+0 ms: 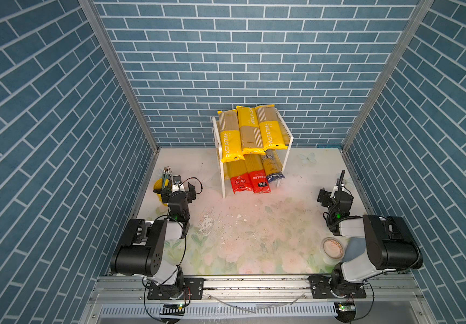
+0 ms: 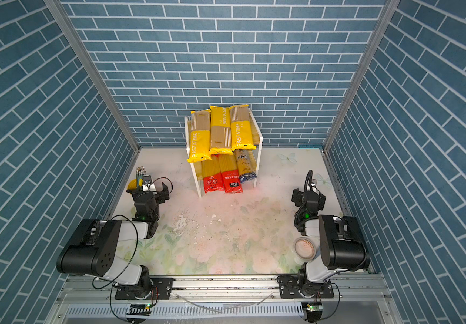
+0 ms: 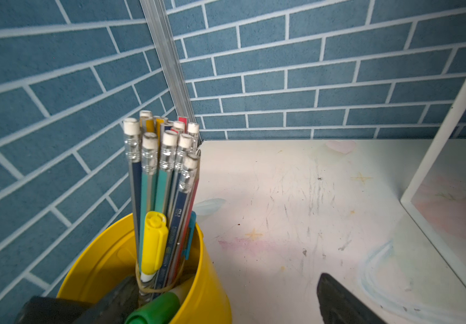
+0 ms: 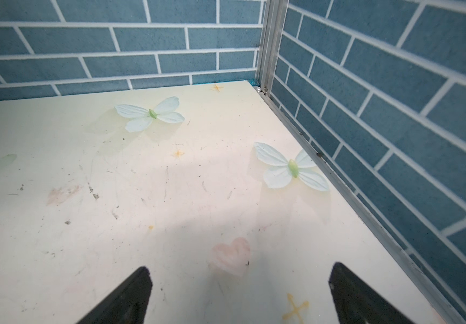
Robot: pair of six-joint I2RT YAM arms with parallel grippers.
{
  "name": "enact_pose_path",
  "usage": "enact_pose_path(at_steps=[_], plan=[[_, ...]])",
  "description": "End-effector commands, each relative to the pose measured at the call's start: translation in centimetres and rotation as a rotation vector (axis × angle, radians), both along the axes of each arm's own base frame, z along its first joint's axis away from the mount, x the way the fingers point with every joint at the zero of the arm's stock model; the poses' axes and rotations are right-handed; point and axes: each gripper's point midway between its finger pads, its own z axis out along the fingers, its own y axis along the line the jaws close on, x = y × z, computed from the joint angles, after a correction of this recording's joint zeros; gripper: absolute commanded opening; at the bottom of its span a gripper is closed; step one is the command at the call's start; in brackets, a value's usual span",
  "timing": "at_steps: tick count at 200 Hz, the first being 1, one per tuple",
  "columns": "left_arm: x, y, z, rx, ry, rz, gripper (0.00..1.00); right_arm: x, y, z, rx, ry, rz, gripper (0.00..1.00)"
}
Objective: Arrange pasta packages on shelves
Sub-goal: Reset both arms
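Pasta packages [image 1: 250, 146] on shelves [image 1: 222, 182]: three yellow-tan above; two red-ended, one blue-ended below.
Left gripper [image 1: 179, 188], right gripper [image 4: 240, 294]: jaws wide, empty.

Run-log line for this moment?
rack top: three PASTATIME bags | bottom: two red-ended bags, blue-ended bag | left end effector: open, by cup | right end effector: open, empty

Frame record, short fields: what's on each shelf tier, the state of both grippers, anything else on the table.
Top tier: three PASTATIME bags side by side on the rack
Bottom tier: two red-ended bags, one blue-ended bag, ends sticking out the front
Left gripper: open, empty, next to the pencil cup
Right gripper: open, empty, over bare table
Other: round container by the right arm
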Motion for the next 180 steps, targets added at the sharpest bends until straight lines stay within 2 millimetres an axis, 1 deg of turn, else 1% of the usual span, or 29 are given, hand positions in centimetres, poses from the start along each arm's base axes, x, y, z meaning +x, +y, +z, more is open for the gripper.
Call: enact_pose_path(at_steps=[1, 180], plan=[[-0.39, -0.59, -2.86, -0.027, 0.103, -0.037, 1.00, -0.01, 0.04, 0.12, 0.011, -0.014, 0.004, 0.99], [-0.36, -0.59, -2.81, -0.025, 0.101, -0.037, 1.00, 0.00, 0.04, 0.15, 0.009, -0.016, 0.005, 0.99]])
